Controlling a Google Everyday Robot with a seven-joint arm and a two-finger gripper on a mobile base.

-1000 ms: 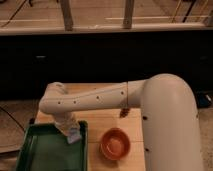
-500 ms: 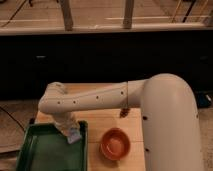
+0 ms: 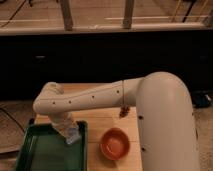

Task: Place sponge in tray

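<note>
The dark green tray (image 3: 37, 152) lies at the front left of the wooden table. My gripper (image 3: 67, 131) hangs from the white arm over the tray's right part, pointing down. The pale blue-grey sponge (image 3: 74, 138) sits at the gripper's tip, tilted, just inside the tray's right rim and low over the tray floor. The gripper is opening. I cannot tell whether the sponge touches the tray floor.
A round orange bowl (image 3: 115, 143) stands on the wooden table (image 3: 100, 122) just right of the tray. A small brown object (image 3: 123, 112) lies behind the bowl under the arm. The thick white arm (image 3: 165, 115) fills the right side. A dark cabinet front runs behind.
</note>
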